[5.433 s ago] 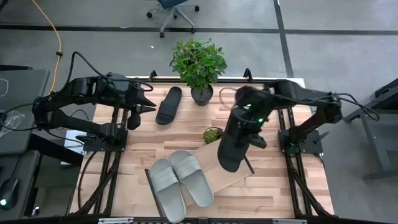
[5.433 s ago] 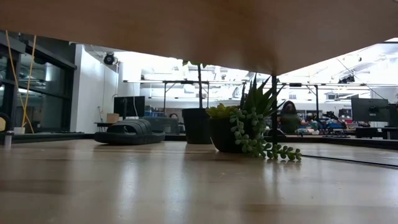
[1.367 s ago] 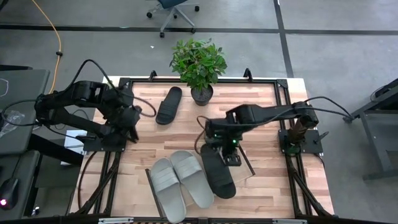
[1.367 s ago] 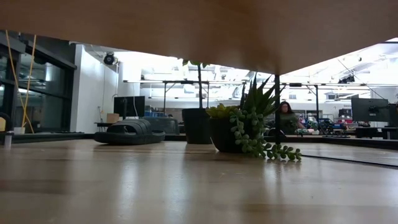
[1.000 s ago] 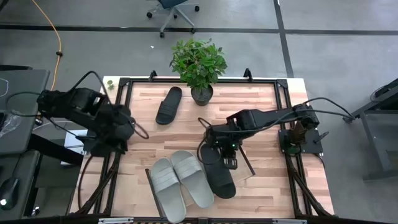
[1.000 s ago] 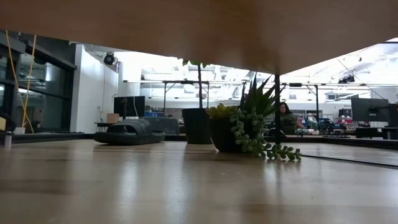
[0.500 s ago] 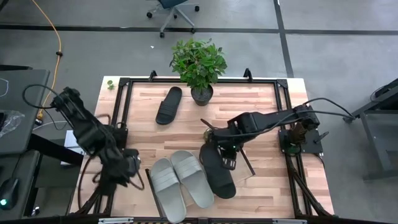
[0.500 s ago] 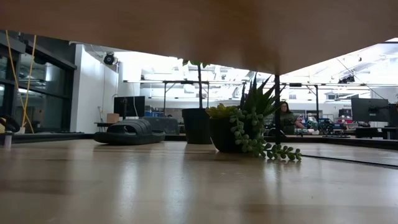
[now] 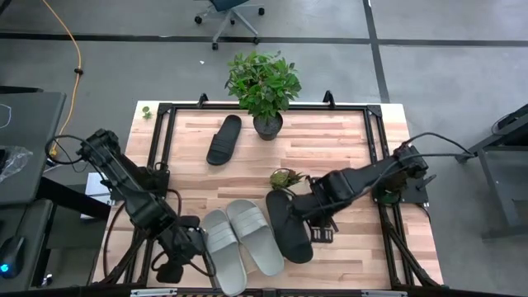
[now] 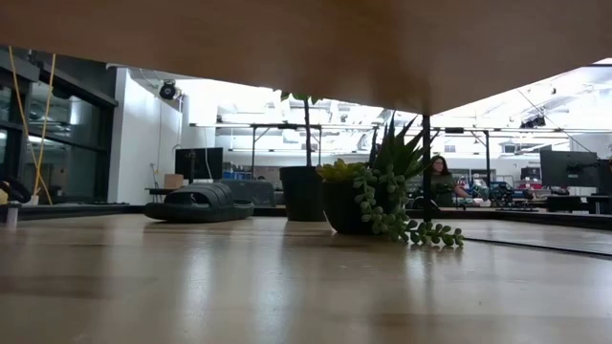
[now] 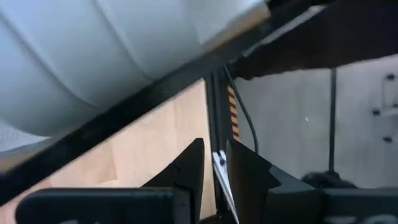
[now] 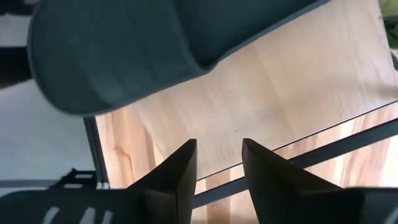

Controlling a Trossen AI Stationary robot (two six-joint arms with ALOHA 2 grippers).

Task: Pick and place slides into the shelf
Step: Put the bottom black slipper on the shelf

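Slides: two grey ones [image 9: 241,238] and a black one [image 9: 289,228] lie on the shelf [image 9: 323,237], another black one [image 9: 223,139] waits on the tabletop [image 9: 330,140]; right gripper [image 9: 307,206] hovers empty, slightly parted, while left gripper [image 9: 196,250], likewise parted, sits by the shelf's edge.

Two light grey foam slides [image 9: 238,240] lie beside a matte black slide [image 9: 289,227] on the pale-wood shelf with thin dark edges [image 9: 324,216]. Another black slide [image 9: 223,139] sits on the striped, honey-toned slatted wooden worktop [image 9: 330,148]. The leafy green plant [image 9: 263,81] stands in a dark pot, and the small succulent [image 9: 284,178] is yellow-green. Both arms are black.
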